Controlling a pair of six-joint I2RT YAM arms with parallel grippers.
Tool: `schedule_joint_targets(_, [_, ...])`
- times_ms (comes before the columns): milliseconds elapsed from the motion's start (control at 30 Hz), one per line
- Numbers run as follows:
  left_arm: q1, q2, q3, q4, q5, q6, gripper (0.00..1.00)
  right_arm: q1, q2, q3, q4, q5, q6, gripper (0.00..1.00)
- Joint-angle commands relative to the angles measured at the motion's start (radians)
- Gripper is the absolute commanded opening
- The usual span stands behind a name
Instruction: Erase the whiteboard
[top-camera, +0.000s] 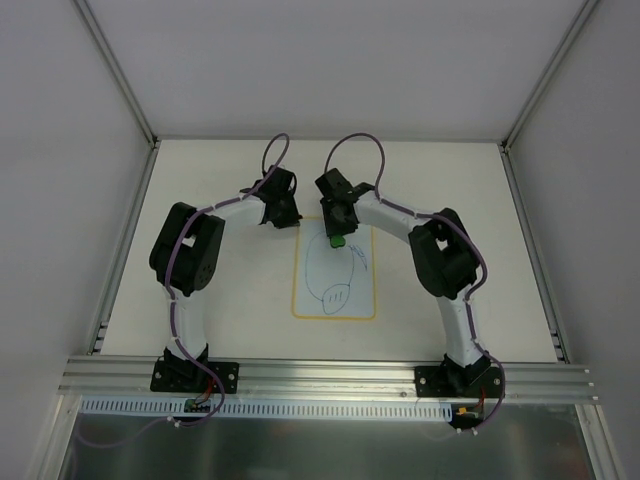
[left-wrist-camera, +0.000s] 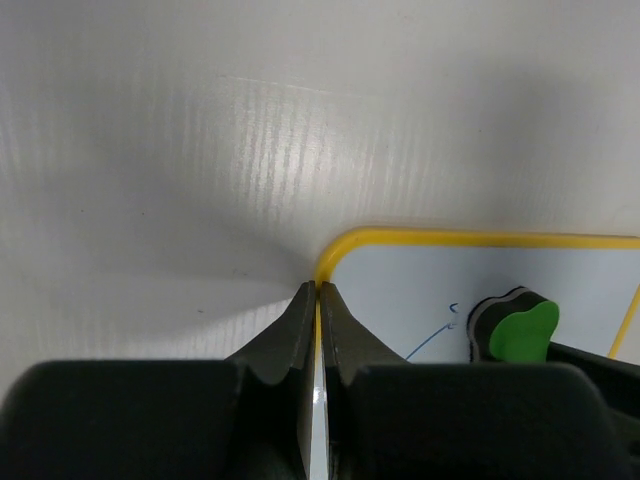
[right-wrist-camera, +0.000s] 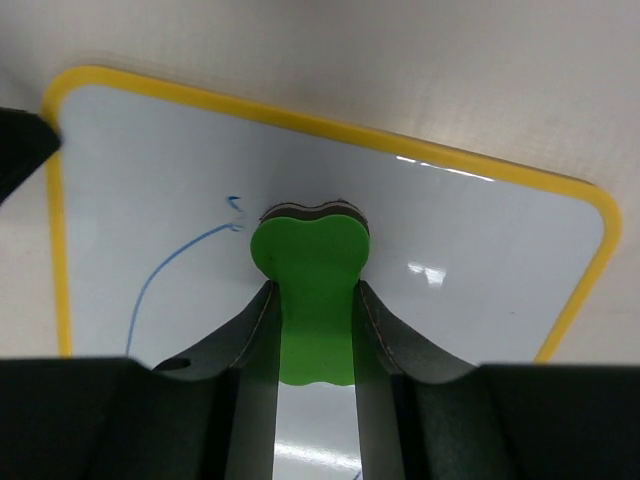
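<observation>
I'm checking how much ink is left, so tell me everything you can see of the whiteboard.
The whiteboard is a glossy white rectangle with rounded corners and a thin yellow rim, lying flat on the table. Blue pen loops and scribbles cover its middle and near end; beyond the eraser it looks clean. The left gripper pinches its far left edge, and the green eraser, held by the right gripper, presses on its far part.

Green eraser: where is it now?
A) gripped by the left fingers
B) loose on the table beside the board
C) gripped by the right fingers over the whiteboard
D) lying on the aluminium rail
C: the right wrist view shows the green eraser between the right fingers, over the whiteboard.
</observation>
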Motion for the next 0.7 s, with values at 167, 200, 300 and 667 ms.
schedule_joint_targets(167, [-0.024, 0.022, -0.039, -0.078, 0.041, -0.015, 0.00, -0.141, -0.029, -0.116, -0.110, 0.031, 0.022, 0.00])
schedule_joint_targets(200, [-0.026, 0.024, -0.036, -0.078, 0.047, -0.014, 0.00, -0.132, -0.024, -0.108, -0.110, 0.018, 0.020, 0.00])
schedule_joint_targets(300, [-0.027, 0.025, -0.032, -0.078, 0.060, -0.007, 0.00, -0.115, -0.001, -0.074, -0.110, 0.000, 0.026, 0.00])
schedule_joint_targets(667, [-0.034, 0.036, -0.024, -0.073, 0.089, -0.020, 0.00, -0.029, 0.102, 0.070, -0.141, -0.069, 0.026, 0.00])
